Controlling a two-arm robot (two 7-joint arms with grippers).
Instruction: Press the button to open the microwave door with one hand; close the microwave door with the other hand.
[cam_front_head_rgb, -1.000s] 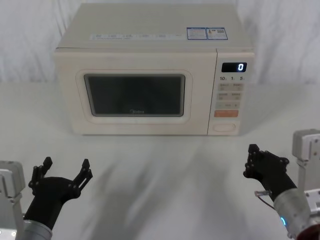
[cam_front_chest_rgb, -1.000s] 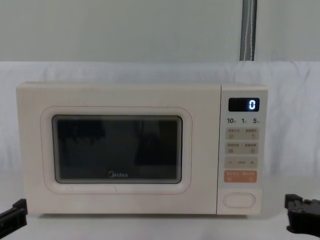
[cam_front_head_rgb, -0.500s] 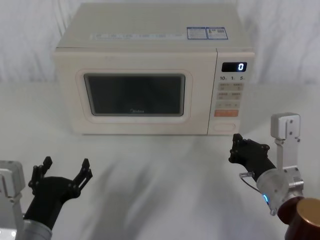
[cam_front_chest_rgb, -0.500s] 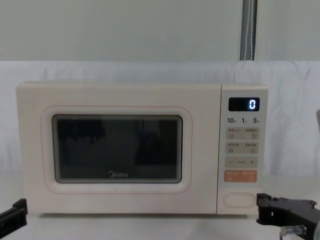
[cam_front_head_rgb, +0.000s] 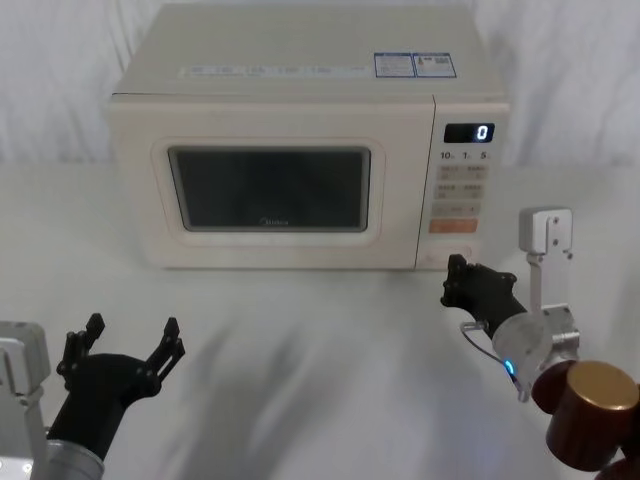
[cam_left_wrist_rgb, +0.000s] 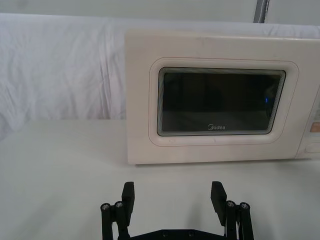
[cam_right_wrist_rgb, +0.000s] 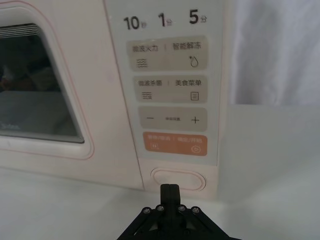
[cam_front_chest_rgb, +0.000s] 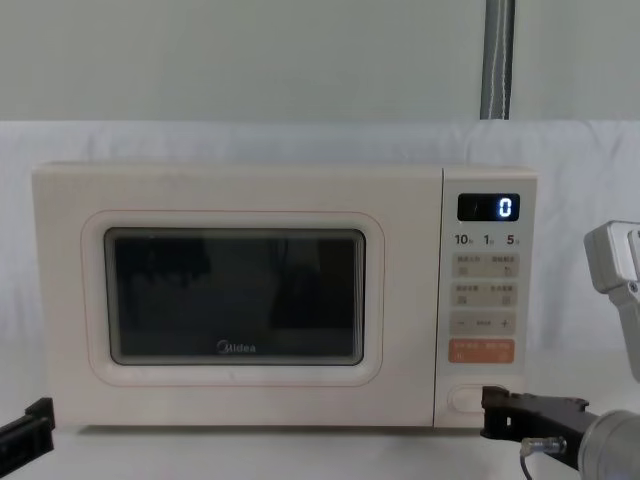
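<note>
Right wrist view: closed black pincer (cam_right_wrist_rgb: 170, 189) near smooth oval button (cam_right_wrist_rgb: 178, 179).

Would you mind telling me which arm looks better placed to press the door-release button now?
The right. Its end effector, fingers shut, sits just in front of the button, low on the microwave. The left end effector hangs open, well back from the closed microwave door.

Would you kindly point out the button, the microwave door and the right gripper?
button (cam_right_wrist_rgb: 178, 179): right wrist view, middle of the oval key.
microwave door (cam_front_chest_rgb: 236, 205): chest view, cream frame above the window.
right gripper (cam_front_head_rgb: 456, 279): head view, tips of the shut fingers.
</note>
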